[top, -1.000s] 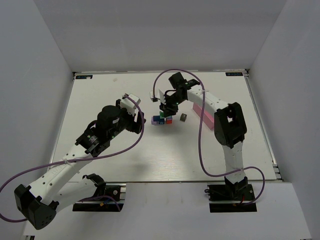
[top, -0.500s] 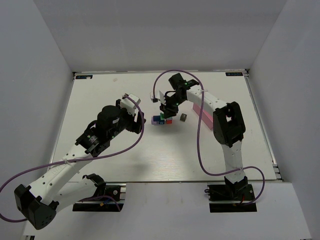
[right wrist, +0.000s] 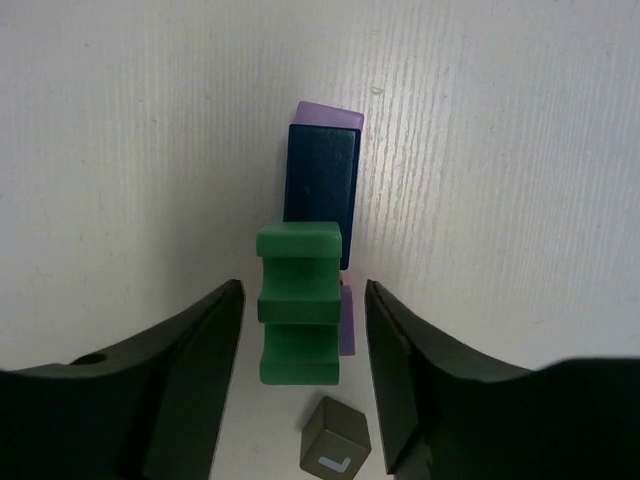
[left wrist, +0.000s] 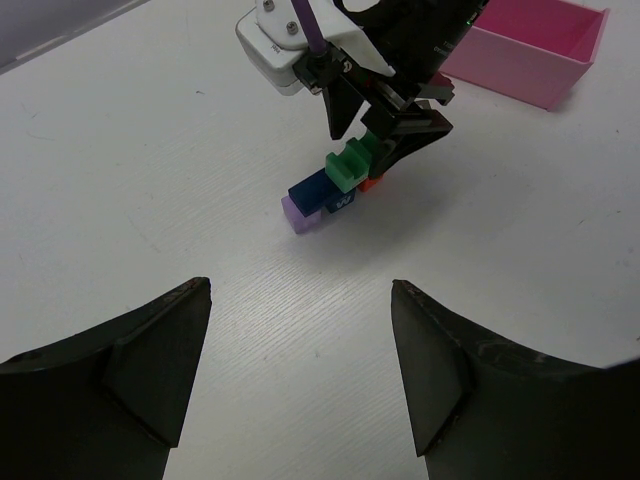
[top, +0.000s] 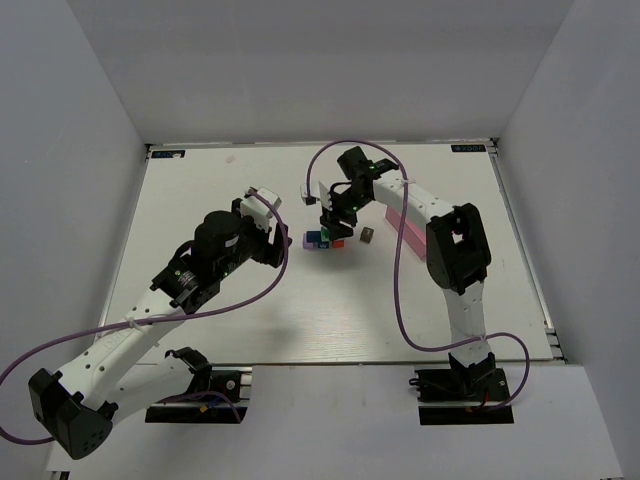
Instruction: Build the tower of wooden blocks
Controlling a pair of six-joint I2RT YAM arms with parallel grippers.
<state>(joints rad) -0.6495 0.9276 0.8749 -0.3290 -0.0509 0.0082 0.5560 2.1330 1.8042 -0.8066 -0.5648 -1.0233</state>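
The wood block tower [top: 322, 238] stands mid-table: a green stepped stack [right wrist: 298, 300] on a dark blue brick [right wrist: 321, 190], with a lilac block [right wrist: 328, 112] at its far end and another lilac piece [right wrist: 346, 325] beside the green. The left wrist view shows the green [left wrist: 350, 165], blue [left wrist: 322, 192], lilac [left wrist: 299, 213] and a red/orange block [left wrist: 370, 183]. My right gripper [right wrist: 303, 290] is open just above the tower [top: 333, 215], with a finger on each side of the green stack and not touching it. My left gripper [left wrist: 300, 290] is open and empty, left of the tower [top: 272, 240].
An olive cube marked with a pale "L" [right wrist: 335, 450] lies just right of the tower [top: 368, 235]. A pink rectangular tray [top: 410, 228] sits further right and also shows in the left wrist view [left wrist: 530, 45]. White walls surround the table.
The right arm has shifted slightly while its gripper stays over the tower. The left arm has not moved.
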